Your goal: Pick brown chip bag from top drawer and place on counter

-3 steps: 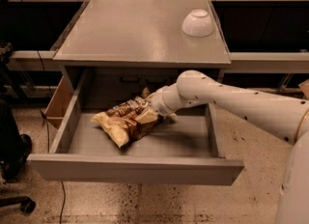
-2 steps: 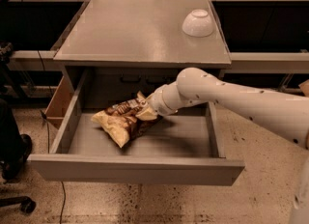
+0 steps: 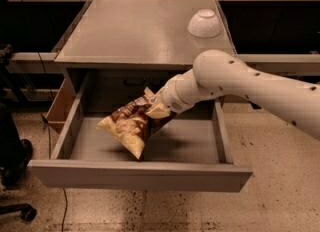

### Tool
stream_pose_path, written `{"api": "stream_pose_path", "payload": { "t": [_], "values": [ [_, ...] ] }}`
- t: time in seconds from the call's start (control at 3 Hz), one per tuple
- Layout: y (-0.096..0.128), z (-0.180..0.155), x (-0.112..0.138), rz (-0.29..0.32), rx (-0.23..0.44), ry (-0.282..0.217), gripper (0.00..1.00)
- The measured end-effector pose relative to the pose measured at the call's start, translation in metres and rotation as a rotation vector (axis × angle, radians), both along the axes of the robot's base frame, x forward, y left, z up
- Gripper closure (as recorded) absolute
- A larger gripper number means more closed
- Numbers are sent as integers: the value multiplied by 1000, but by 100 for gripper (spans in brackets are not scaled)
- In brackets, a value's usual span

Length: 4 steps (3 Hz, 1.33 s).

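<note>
One bag, one drawer, one counter, and one white bowl upside down at the counter's upper right. At frame centre the gripper has its fingers clamped on the bag's upper end. The bag hangs tilted over the open drawer's bare grey bottom, with its shadow beneath. Speckled floor lies around the cabinet.

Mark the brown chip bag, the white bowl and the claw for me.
brown chip bag (image 3: 129,128): camera view, crinkled middle.
white bowl (image 3: 204,23): camera view, rounded side, on the counter (image 3: 135,31).
claw (image 3: 157,110): camera view, tip gripping the bag's upper edge, above the drawer (image 3: 140,175).
</note>
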State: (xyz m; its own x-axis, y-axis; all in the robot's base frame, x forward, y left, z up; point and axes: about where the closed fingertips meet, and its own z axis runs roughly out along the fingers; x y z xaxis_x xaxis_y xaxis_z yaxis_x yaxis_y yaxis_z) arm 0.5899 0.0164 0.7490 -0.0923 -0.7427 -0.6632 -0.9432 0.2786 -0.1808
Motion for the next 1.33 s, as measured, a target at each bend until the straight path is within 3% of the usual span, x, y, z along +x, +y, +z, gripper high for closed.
{"api": "stream_pose_path", "payload": {
  "t": [0.33, 0.67, 1.0, 1.33],
  "values": [
    [-18, 30, 0, -9, -5, -11, 100],
    [-37, 77, 35, -32, 20, -65, 100],
    [-43, 133, 89, -48, 31, -143, 100],
    [-40, 176, 122, -56, 42, -207, 100]
  ]
}}
